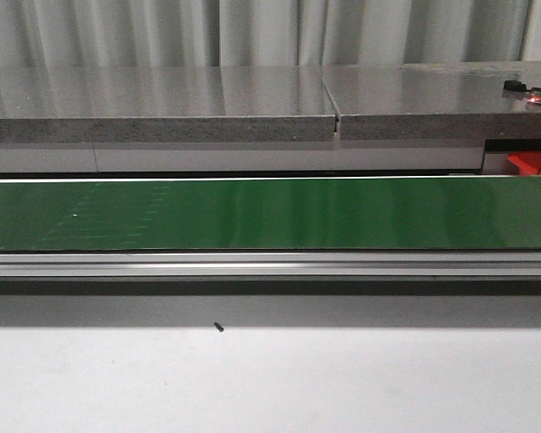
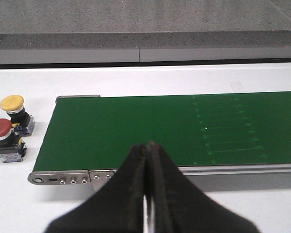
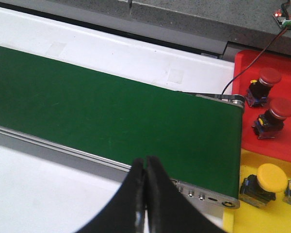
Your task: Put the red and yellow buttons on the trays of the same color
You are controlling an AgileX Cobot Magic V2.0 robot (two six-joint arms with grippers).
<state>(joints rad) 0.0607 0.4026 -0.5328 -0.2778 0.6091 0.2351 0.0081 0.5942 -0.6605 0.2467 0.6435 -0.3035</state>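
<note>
Grippers first: I read my left gripper [image 2: 146,194] and right gripper [image 3: 144,194] as clenched on nothing above the green conveyor belt [image 1: 270,214]. Beyond its right end, a yellow button [image 3: 263,183] sits on the yellow tray [image 3: 266,218], two red buttons [image 3: 272,116] on the red tray [image 3: 242,82]; off the left end stand a red button [image 2: 4,140] and yellow button [image 2: 15,112].

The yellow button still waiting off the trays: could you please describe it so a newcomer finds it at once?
Find the green conveyor belt. Just beyond its end, two buttons stand on the white table. Pick the yellow button; the red button is beside it.
</note>
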